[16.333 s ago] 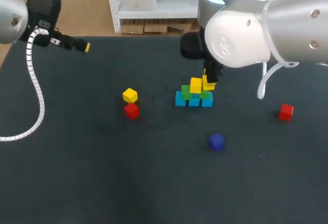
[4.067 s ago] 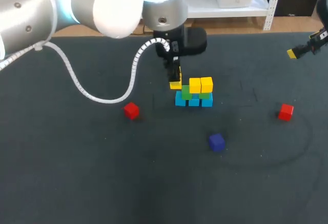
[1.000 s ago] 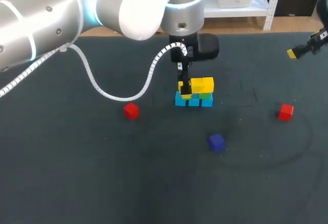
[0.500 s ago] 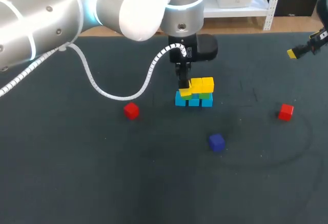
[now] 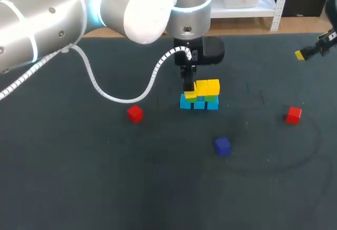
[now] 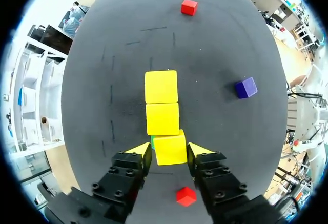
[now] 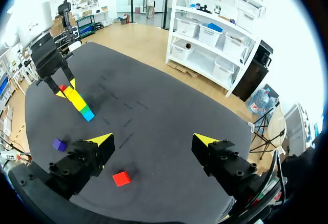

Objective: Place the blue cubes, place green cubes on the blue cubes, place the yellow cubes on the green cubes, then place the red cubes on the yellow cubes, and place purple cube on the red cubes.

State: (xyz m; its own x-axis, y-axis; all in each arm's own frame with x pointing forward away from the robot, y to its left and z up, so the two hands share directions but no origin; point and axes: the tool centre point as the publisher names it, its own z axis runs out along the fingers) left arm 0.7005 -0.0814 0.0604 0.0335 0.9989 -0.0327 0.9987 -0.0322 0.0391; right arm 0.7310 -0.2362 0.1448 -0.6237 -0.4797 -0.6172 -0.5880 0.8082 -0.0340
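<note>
Left end effector (image 6: 169, 151) pinches a yellow cube (image 6: 170, 146); right end effector (image 7: 152, 141) hangs spread above the dark table (image 7: 169, 111).

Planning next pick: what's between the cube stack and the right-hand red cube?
Nothing. In the head view the table is bare between the stack and that red cube; the purple cube sits off that line, toward the near edge.

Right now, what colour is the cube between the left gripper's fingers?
Yellow; the cube at the left gripper shows best in the left wrist view.
</note>
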